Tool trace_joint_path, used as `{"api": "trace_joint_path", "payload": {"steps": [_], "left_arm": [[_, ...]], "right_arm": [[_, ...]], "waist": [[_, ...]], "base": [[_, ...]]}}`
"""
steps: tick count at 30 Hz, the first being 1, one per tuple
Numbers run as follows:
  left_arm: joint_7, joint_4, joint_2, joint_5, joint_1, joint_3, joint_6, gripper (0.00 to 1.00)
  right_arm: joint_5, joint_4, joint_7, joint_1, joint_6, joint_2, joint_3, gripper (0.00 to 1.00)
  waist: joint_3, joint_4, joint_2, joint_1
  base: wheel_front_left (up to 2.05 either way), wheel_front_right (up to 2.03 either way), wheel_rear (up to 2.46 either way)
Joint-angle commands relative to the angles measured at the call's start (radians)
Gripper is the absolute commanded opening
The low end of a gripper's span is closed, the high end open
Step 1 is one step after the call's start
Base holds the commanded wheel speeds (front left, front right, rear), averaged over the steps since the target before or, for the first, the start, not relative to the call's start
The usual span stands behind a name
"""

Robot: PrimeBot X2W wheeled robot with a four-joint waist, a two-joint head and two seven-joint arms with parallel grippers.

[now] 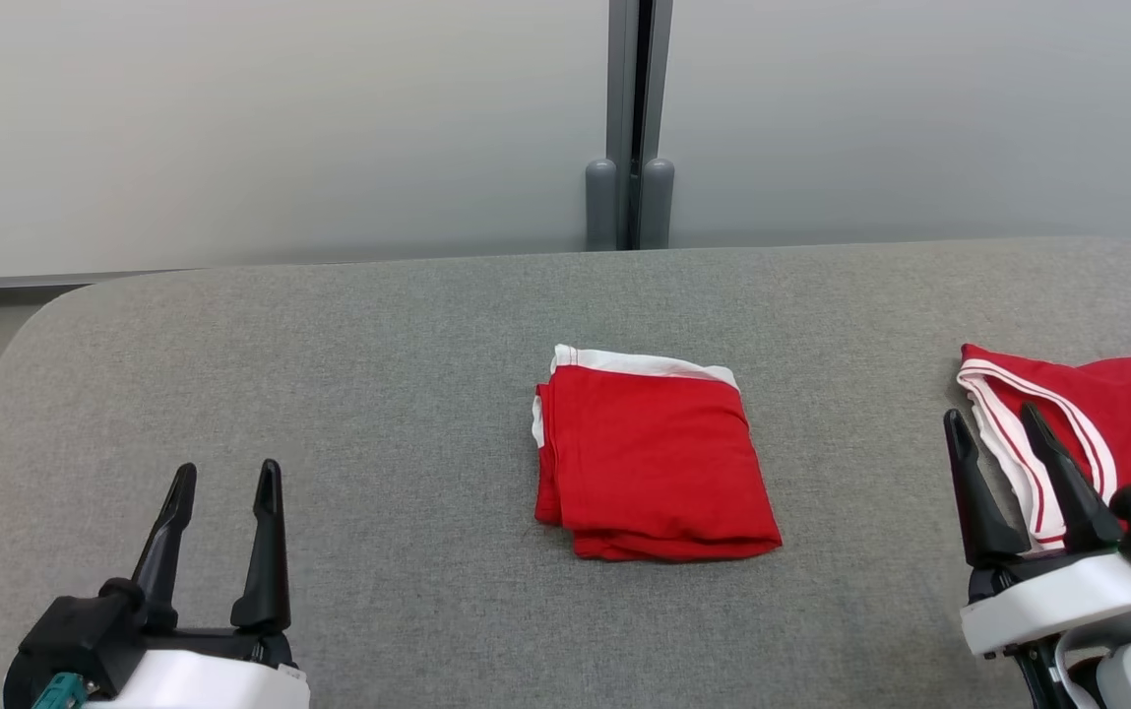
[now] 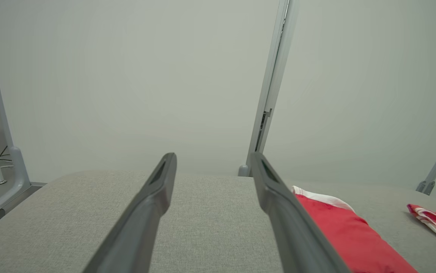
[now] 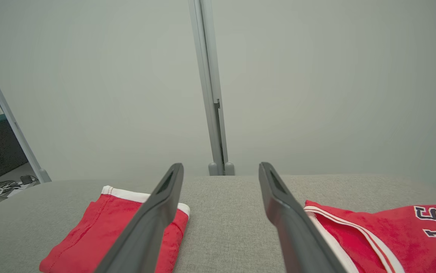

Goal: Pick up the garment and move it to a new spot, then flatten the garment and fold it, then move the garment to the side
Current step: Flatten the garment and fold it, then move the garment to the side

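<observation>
Two red garments, two grippers. Folded garment (image 1: 654, 458) lies mid-pad: soft rectangle, white trim, between my left gripper (image 1: 227, 469) and right gripper (image 1: 991, 414), well apart from both. Both spread wide, holding nothing. White-striped jersey (image 1: 1116, 414) just beside right fingers. Pad (image 1: 329, 394): grey woven fabric.

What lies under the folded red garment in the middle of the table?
Grey table shows all round the garment, so it rests on that. The patch directly beneath is covered and cannot be seen.
</observation>
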State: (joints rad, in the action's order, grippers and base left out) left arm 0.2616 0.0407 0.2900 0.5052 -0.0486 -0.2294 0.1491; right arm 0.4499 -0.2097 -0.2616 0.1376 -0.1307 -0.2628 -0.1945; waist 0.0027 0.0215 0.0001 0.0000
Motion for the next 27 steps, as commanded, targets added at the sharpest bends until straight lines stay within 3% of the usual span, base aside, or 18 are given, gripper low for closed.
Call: {"api": "trace_joint_path", "payload": {"steps": [1,13,27], "left_arm": [[0.004,-0.009,-0.004,-0.012,-0.012,0.011,-0.006,1.00],[0.004,-0.053,-0.060,-0.108,-0.007,0.031,-0.047,1.00],[0.004,-0.072,-0.075,-0.172,-0.004,0.044,-0.061,1.00]], "right_arm": [[-0.009,0.004,-0.004,-0.012,0.000,0.001,0.007,1.00],[-0.039,0.009,0.021,-0.029,0.000,0.029,0.012,1.00],[-0.059,0.003,0.054,-0.026,0.000,0.043,0.035,1.00]], "waist": [[-0.002,-0.002,-0.0001,0.0000],[-0.003,0.004,-0.0001,0.0000],[0.000,0.011,-0.0001,0.0000]], "base": [[0.00,0.00,0.00],[0.00,0.00,0.00],[0.00,0.00,0.00]]}}
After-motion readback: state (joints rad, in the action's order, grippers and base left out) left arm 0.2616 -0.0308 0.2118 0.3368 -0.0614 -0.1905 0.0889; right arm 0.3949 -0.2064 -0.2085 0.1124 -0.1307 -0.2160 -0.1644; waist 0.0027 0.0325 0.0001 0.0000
